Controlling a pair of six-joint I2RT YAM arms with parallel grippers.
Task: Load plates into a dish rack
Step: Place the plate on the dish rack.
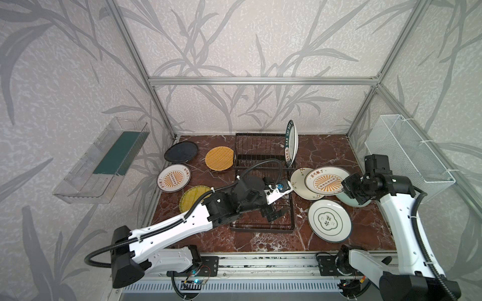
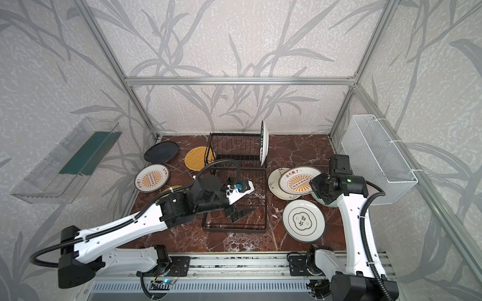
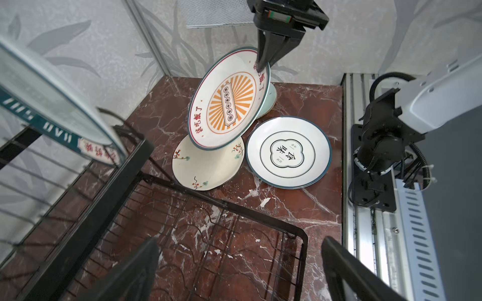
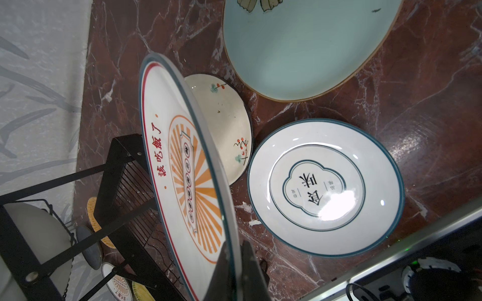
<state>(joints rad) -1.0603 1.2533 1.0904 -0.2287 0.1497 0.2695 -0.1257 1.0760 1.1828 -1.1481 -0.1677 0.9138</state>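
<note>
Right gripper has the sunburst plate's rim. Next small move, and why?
Probably lift the right gripper higher before swinging to the black wire dish rack. It is shut on the rim of the white orange-sunburst plate, which hangs tilted with its low edge over the cream floral plate; the open left gripper hovers above the rack's tray.

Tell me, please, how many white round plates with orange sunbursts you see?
2. The flat sunburst plate lies left of the black wire dish rack; the tilted sunburst plate is pinched by the right gripper. None seems hidden.
</note>
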